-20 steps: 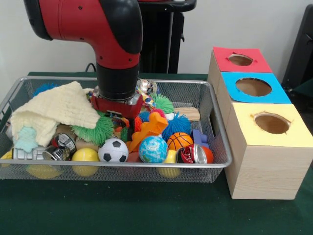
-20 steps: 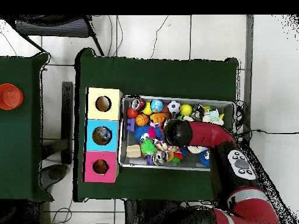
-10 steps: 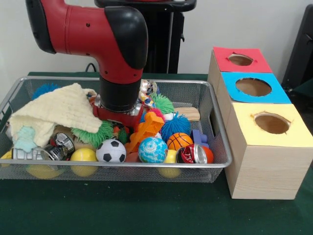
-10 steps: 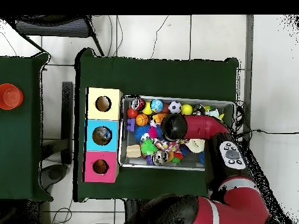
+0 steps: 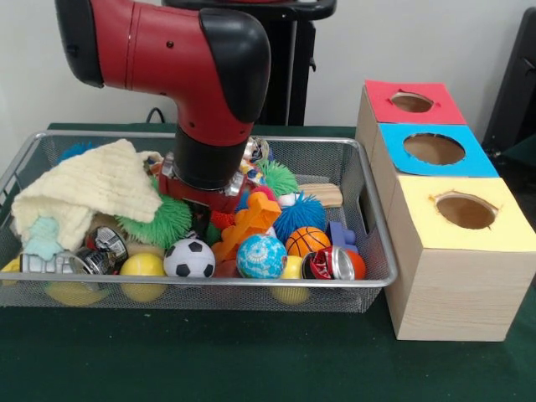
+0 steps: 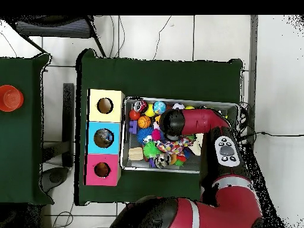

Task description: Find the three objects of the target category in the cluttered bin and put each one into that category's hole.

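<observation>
The cluttered bin (image 5: 373, 219) is a wide silver wire-mesh basket on the green table, and it also shows in the overhead view (image 6: 123, 155). It holds a soccer ball (image 5: 189, 259), a globe ball (image 5: 261, 255), a small basketball (image 5: 307, 241), a yellow ball (image 5: 144, 266), an orange plastic toy (image 5: 251, 219), blue (image 5: 301, 213) and green (image 5: 163, 222) spiky balls and a yellow cloth (image 5: 84, 188). My gripper (image 5: 203, 219) reaches down into the middle of the clutter, above the soccer ball and left of the orange toy. Its tip is buried among the toys. In the overhead view the wrist (image 6: 169, 123) covers it.
Three wooden boxes with holes stand right of the bin: red top (image 5: 412, 102), blue top (image 5: 434, 149), yellow top (image 5: 465, 211). A can (image 5: 335, 264), a purple block (image 5: 342, 236) and a wooden block (image 5: 322, 194) lie at the bin's right end. A red object (image 6: 10, 98) sits on a side table.
In the front view the arm has shifted right and tilted, with the gripper still down in the clutter. The soccer ball has slid slightly left.
</observation>
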You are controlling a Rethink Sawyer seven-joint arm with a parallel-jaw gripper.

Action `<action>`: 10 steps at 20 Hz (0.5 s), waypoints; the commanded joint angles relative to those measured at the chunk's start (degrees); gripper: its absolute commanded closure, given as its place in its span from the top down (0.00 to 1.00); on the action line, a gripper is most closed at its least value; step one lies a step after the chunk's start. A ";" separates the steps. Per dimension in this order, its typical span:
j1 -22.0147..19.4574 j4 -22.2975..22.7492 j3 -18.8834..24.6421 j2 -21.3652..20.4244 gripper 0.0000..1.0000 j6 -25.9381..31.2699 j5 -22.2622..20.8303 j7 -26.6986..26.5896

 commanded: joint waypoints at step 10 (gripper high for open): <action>-2.96 6.39 -0.62 -6.19 0.00 3.44 -1.65 -6.01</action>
